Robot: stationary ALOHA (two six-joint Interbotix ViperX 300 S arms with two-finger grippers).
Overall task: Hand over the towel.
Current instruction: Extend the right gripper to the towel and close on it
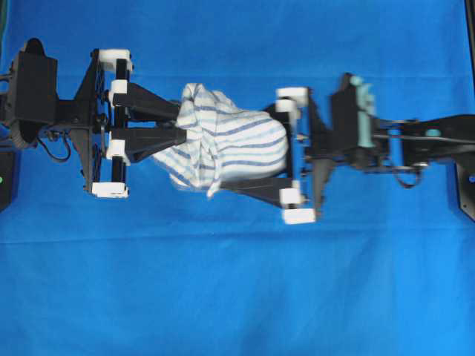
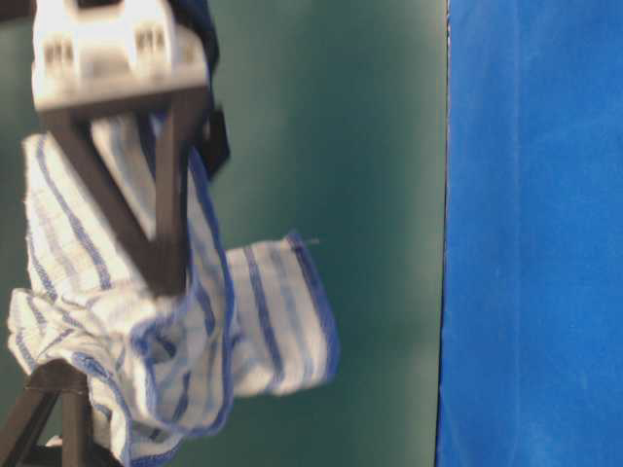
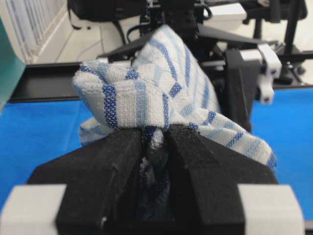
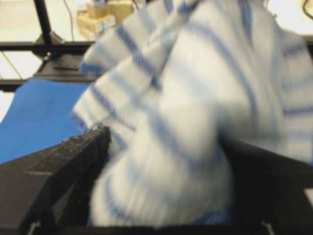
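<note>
The towel (image 1: 230, 141), white with thin blue and grey stripes, hangs bunched in the air between the two arms, above the blue sheet. My left gripper (image 1: 182, 124) comes in from the left and is shut on the towel's left end. In the left wrist view, cloth is pinched between its black fingers (image 3: 112, 156), and the towel (image 3: 146, 93) bulges out in front of them. My right gripper (image 1: 249, 152) stands open. Its fingers are spread wide either side of the towel's right half. In the right wrist view the towel (image 4: 195, 122) is blurred and fills the gap between the fingers (image 4: 73, 156).
The large plain blue sheet (image 1: 223, 297) covers the whole table under both arms. From table level, the towel (image 2: 195, 321) hangs in front of a green wall (image 2: 370, 146), with a black gripper finger (image 2: 161, 214) across it. Black frame posts (image 1: 464, 193) stand at the table's left and right edges.
</note>
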